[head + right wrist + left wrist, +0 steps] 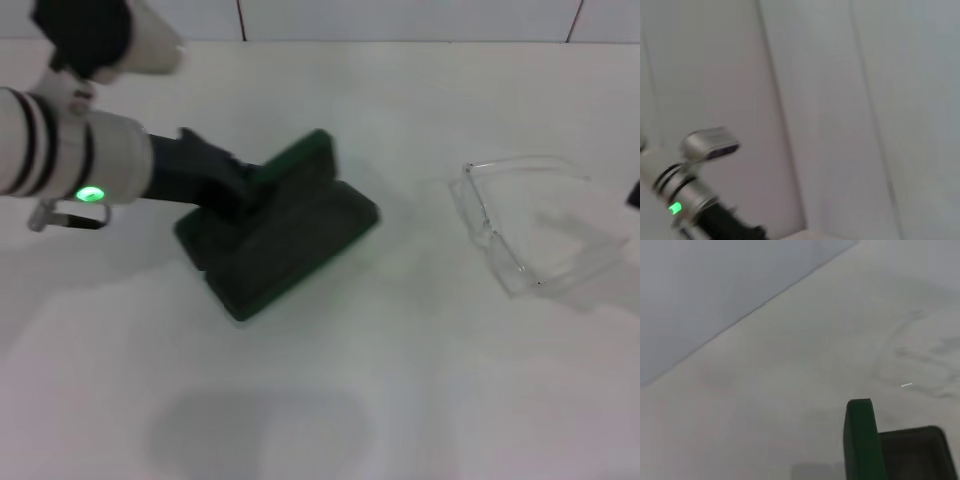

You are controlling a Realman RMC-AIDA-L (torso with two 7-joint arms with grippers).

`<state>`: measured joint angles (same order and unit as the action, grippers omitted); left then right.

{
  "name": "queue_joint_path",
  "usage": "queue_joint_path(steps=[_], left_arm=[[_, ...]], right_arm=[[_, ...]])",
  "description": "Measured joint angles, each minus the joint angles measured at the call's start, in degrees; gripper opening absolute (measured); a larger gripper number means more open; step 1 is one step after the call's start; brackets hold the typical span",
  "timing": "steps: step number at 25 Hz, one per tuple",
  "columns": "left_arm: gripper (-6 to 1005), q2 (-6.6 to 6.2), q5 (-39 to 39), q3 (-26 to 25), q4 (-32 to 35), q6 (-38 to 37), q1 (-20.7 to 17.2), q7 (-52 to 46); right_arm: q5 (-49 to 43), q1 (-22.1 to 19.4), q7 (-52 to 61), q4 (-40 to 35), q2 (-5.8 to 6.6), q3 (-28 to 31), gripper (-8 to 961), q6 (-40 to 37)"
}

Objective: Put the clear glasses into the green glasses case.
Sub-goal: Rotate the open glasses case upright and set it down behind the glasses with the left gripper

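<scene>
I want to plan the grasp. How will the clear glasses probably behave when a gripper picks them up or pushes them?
The clear glasses look like thin transparent plastic, so probably light, and they may slide on the smooth white table rather than tip. The slim temples seem likely to flex, so a hard pinch could bend them. The glossy lenses may be slippery; the frame front seems the safer grip.
</scene>
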<state>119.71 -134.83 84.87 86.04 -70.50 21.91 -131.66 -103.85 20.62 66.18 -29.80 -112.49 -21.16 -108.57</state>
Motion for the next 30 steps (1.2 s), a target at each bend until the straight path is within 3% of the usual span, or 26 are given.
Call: queue_joint_path(steps=[5, 12, 20, 30], left_arm=[[202, 0.05, -0.2, 10.9, 3.7, 6.5, -2.4, 5.1], [209, 0.08, -0.9, 19.8, 3.1, 15.0, -3.0, 14.6], [218, 0.13, -2.3, 25.0, -1.2, 18.2, -0.1, 21.5], [229, 0.2, -2.4, 28.2, -6.6, 23.3, 5.0, 21.8]], right_arm=[[3.1, -3.0, -2.0, 0.4, 0.0, 7.9, 816, -2.7], [14.1, -10.0, -9.8, 6.5, -0.13, 17.2, 815, -9.4], [16.9, -12.0, -10.8, 6.8, -0.81, 17.6, 815, -11.8], [17.0, -12.0, -10.9, 6.9, -1.21, 17.6, 814, -12.0]])
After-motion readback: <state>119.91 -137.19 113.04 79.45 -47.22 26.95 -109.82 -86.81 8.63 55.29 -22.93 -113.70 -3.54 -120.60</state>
